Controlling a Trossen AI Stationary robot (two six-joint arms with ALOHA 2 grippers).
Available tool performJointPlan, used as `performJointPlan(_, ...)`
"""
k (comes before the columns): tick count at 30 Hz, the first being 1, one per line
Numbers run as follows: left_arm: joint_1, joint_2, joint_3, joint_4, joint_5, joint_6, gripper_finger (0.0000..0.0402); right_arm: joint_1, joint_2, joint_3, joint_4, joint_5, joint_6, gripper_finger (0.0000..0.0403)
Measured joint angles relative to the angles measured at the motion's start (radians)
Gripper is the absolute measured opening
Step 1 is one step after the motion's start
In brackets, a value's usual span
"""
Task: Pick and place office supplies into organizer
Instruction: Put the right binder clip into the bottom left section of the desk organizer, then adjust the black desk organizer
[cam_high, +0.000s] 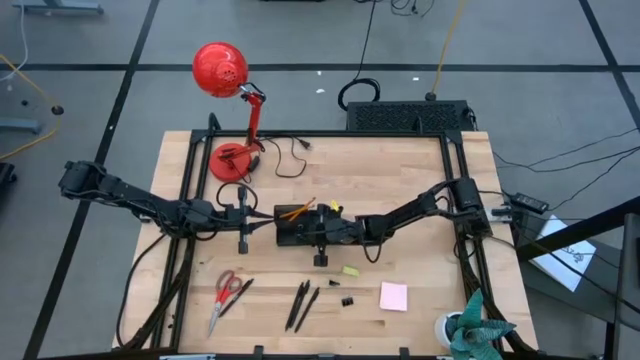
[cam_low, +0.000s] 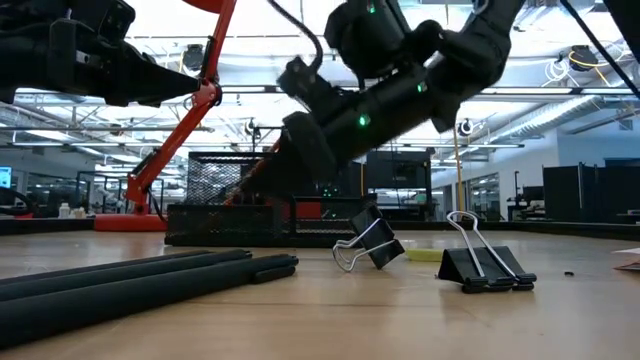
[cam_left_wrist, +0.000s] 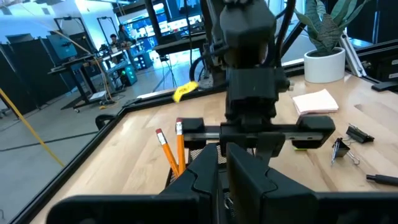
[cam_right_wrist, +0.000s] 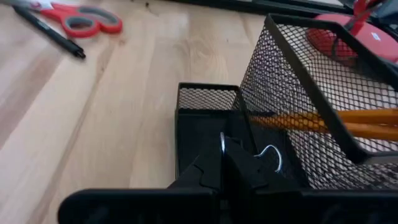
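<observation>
The black mesh organizer (cam_high: 288, 236) stands mid-table, with two orange pencils (cam_high: 297, 211) lying slanted in its tall compartment (cam_right_wrist: 292, 74). My right gripper (cam_right_wrist: 225, 169) reaches in from the right and is shut on a small black clip over the low compartment (cam_right_wrist: 208, 99). My left gripper (cam_left_wrist: 221, 177) sits slightly open just left of the organizer. On the near table lie the red-handled scissors (cam_high: 226, 294), several black pens (cam_high: 302, 303), two more clips (cam_low: 372, 243) (cam_low: 485, 268), a yellow piece (cam_high: 350, 270) and the pink pad (cam_high: 393, 295). My right gripper pinches the clip between its two fingers, slanting down from the table's right. The clip's silver wire handles (cam_right_wrist: 272, 155) stick out past the fingertips, inside the low compartment. The fingers hide the clip's body. My left gripper is close to the organizer's left wall; whether it touches, I cannot tell.
A red desk lamp (cam_high: 222, 70) stands on its base (cam_high: 232, 160) at the far left of the table. A larger black box (cam_high: 408, 117) with cables sits beyond the far edge. A potted plant (cam_high: 470, 330) is at the near right corner. Another yellow piece (cam_high: 335, 208) hangs on my right arm.
</observation>
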Motion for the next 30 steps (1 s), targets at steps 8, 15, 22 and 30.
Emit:
performJointPlan(8, 0.001, 0.000, 0.000, 0.000, -0.005, 0.004, 0.0042, 0.001, -0.003, 0.001, -0.001, 0.001, -0.019, 0.0004)
performJointPlan(15, 0.001, 0.000, 0.000, 0.000, -0.005, 0.003, 0.0042, 0.002, -0.004, 0.001, 0.000, -0.002, 0.001, 0.0040)
performJointPlan(22, 0.001, 0.000, 0.000, -0.082, -0.006, -0.018, 0.0042, 0.012, -0.016, 0.000, -0.006, 0.001, -0.012, 0.0074)
performJointPlan(30, 0.001, 0.000, 0.000, -0.198, -0.060, -0.066, 0.0042, 0.063, -0.157, 0.000, -0.060, 0.003, -0.104, 0.0062)
